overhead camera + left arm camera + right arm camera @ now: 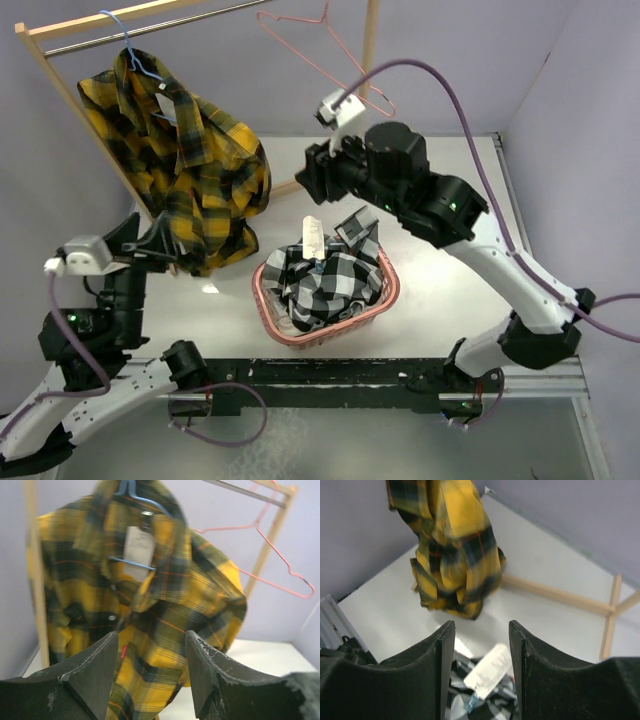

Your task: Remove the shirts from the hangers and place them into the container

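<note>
The yellow and dark checked shirt point(195, 170) hangs on the light blue hanger point(125, 35) at the left of the rack. My left gripper point(165, 245) stands open just short of the shirt's lower hem point(150, 590), with nothing between its fingers point(200, 665). The pink hanger point(330, 50) hangs bare on the rod. The black and white checked shirt point(325, 280) lies bunched in the pink basket point(290, 335), a paper tag point(313, 235) sticking up from it. My right gripper point(308, 180) hovers open above that basket, its fingers point(442, 650) apart over the tag point(487, 672).
The wooden rack with its metal rod point(150, 28) spans the back left, and its foot beam point(555, 595) lies on the white table. Purple walls close the back and right. The arm bases and a black rail point(350, 375) run along the near edge.
</note>
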{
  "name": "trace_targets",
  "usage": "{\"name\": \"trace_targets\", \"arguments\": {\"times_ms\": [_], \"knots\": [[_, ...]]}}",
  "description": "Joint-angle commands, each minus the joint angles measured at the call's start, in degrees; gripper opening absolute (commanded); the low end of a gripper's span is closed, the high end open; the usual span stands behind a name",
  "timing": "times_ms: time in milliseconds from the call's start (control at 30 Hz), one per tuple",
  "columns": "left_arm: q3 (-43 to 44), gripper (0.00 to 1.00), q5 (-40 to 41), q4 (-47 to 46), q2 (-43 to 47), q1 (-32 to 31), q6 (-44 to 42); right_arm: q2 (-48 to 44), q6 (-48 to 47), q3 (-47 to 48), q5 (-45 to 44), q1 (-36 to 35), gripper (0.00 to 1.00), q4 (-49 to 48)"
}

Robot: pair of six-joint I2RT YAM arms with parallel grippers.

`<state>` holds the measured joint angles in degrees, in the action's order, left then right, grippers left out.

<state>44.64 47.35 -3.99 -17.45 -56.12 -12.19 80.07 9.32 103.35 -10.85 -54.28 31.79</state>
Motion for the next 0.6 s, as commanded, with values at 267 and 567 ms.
{"name": "trace_targets", "arguments": {"times_ms": [267, 567], "knots": [[0.8, 0.59, 4.4, 13.2, -3.1, 6.3, 9.2, 29.4, -9.3, 45.8, 19.6, 4.2, 0.51, 0.8], [-1.3, 0.6, 3.7, 11.0, -2.1, 7.1, 6.9, 32.0, -6.3, 44.0, 28.0, 6.9, 0.52, -7.5]]}}
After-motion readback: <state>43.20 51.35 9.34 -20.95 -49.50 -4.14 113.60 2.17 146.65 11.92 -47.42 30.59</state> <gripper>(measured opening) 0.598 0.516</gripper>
